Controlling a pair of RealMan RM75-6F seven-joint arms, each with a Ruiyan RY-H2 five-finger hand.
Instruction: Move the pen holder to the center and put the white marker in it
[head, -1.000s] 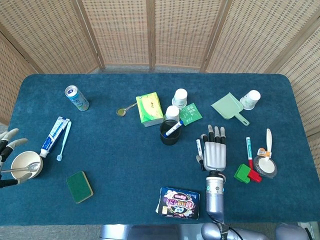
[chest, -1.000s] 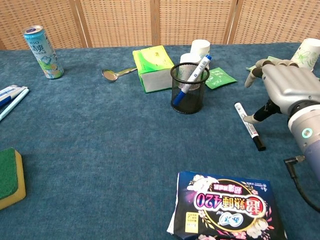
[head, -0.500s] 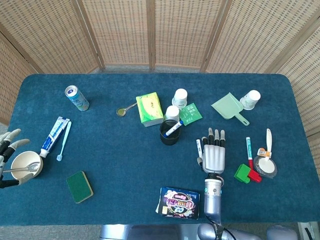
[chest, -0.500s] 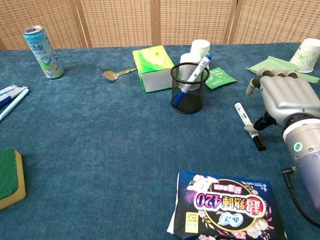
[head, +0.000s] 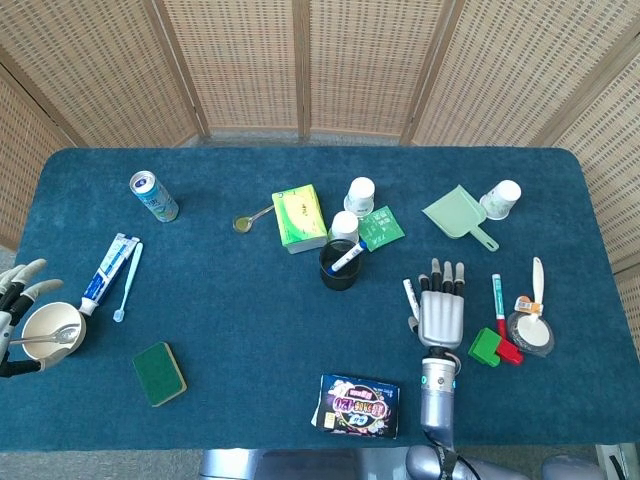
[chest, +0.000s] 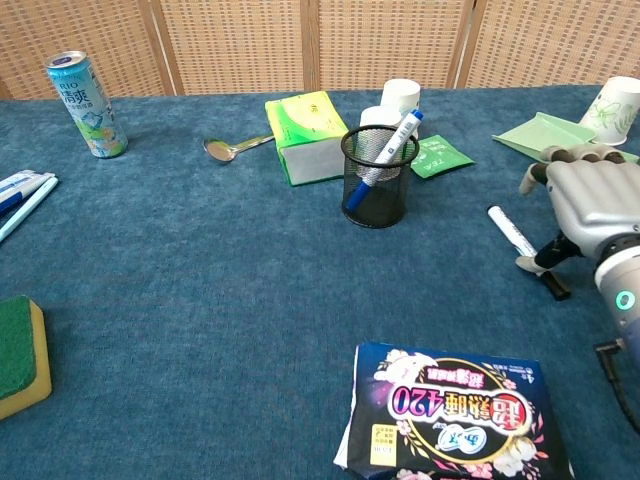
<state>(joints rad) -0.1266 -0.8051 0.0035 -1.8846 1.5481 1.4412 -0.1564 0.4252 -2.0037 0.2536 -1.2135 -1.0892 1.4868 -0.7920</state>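
The black mesh pen holder (head: 340, 270) (chest: 376, 192) stands near the table's middle, and a white marker with a blue cap (head: 348, 260) (chest: 386, 156) leans inside it. A second white marker with a black cap (head: 410, 296) (chest: 513, 232) lies flat on the cloth to its right. My right hand (head: 441, 312) (chest: 590, 200) lies palm down just right of that marker, fingers stretched out, thumb touching its black end. My left hand (head: 14, 300) hovers at the far left edge with fingers spread, holding nothing.
A green tissue box (head: 298, 217), two white cups (head: 360, 192) and a green sachet sit behind the holder. A dustpan (head: 455, 213) and paper cup (head: 501, 198) are at back right. A dark packet (head: 360, 405) lies at front centre; a bowl (head: 30, 318), sponge (head: 159, 373) and can (head: 153, 195) are at left.
My right hand has slid to the right and a little toward the front edge, and the black-capped marker has shifted right along with its thumb. The holder has not moved.
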